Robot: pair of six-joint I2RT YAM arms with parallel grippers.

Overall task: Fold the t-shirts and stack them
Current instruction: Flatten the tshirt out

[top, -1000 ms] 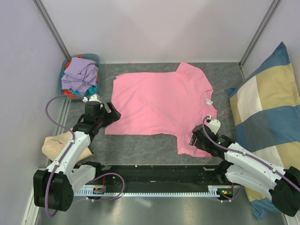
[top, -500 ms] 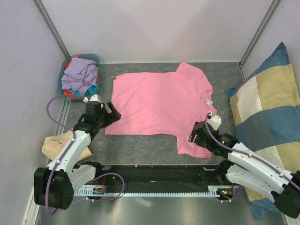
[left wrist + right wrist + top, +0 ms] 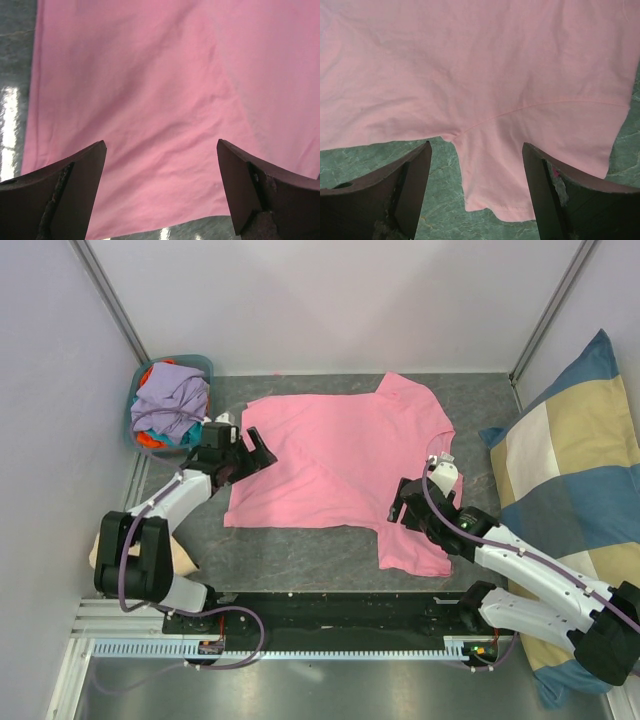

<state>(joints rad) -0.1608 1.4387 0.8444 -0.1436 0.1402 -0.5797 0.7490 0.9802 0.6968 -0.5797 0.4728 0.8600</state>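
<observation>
Pink tee (image 3: 345, 465) lies spread flat on the grey table (image 3: 300, 552), neck label toward the right. The left gripper (image 3: 160, 150) stands over the hem edge, jaws wide apart, nothing between them. The right gripper (image 3: 476, 150) stands over the near sleeve (image 3: 490, 185), jaws apart, gripping nothing. Other tees (image 3: 168, 400), lavender, teal and orange, sit heaped in the basket (image 3: 203, 364) at the far left corner.

The t-shirt (image 3: 340, 465) lies on the table (image 3: 300, 555), basket (image 3: 204, 364) behind-left, cushion (image 3: 570, 470) right.

pink t-shirt (image 3: 340, 472), blue-and-cream checked cushion (image 3: 572, 475)
</observation>
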